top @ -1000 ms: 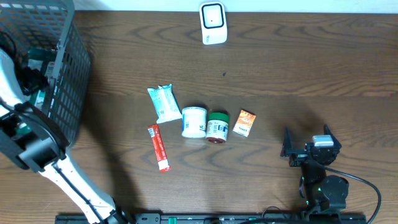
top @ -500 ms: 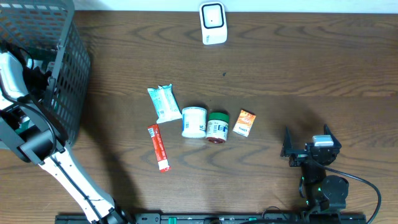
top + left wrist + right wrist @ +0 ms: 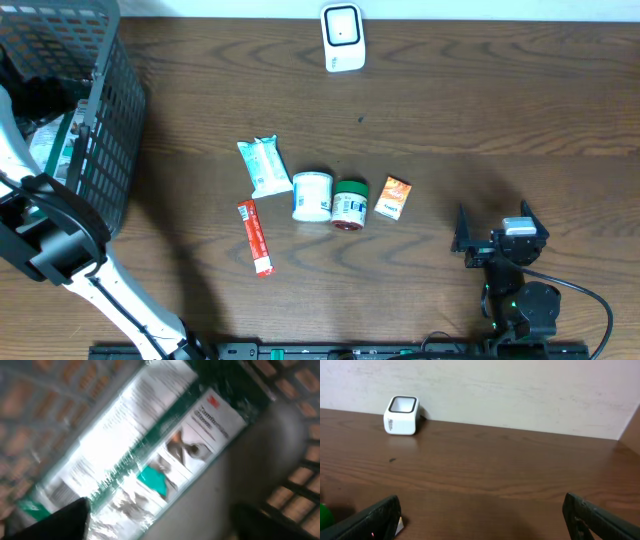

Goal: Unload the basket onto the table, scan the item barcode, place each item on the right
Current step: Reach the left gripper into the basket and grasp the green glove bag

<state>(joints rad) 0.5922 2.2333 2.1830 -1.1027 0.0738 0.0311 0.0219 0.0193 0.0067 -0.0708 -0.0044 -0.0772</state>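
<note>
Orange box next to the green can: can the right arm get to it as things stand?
Probably yes. The right gripper is open, with only bare table between it and the orange box. The green can crowds the box's far side, so a grasp there may be tight.

i've got bare table (image 3: 500, 120) from my right gripper (image 3: 492, 228) up to the scanner (image 3: 342, 37); the row of items (image 3: 312, 196) bars mid-table, and basket (image 3: 100, 130) mesh boxes in my left gripper (image 3: 167, 522).
</note>
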